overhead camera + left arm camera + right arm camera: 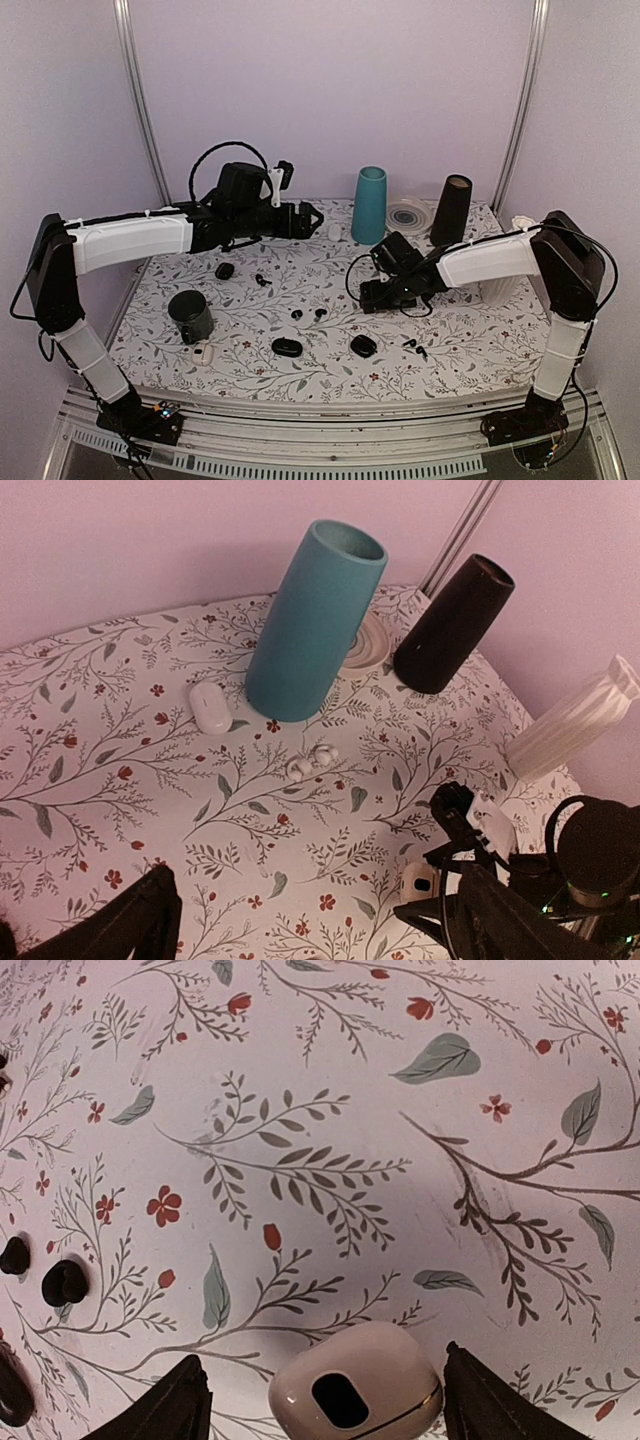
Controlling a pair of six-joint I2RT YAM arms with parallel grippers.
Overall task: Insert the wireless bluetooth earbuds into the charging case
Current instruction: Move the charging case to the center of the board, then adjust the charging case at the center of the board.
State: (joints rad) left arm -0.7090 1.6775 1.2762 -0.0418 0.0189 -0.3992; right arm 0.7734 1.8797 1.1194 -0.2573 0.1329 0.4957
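Two tiny black earbuds (297,314) (320,313) lie mid-table; they also show at the left edge of the right wrist view (64,1282). More black earbuds lie further back (262,279) and at the front right (412,346). Black pebble cases (286,347) (363,346) (225,270) lie closed. My right gripper (368,294) (330,1410) is open, low over the table, its fingers either side of a white case with a dark oval (355,1390) (420,880). My left gripper (305,218) (300,940) is open and empty, raised at the back.
A teal cylinder (370,205) (315,620), a black cylinder (451,210) (452,625) and a white disc (408,213) stand at the back. A white case (210,707) and white earbuds (310,762) lie near them. A dark cup (190,316) and another white case (203,354) are front left.
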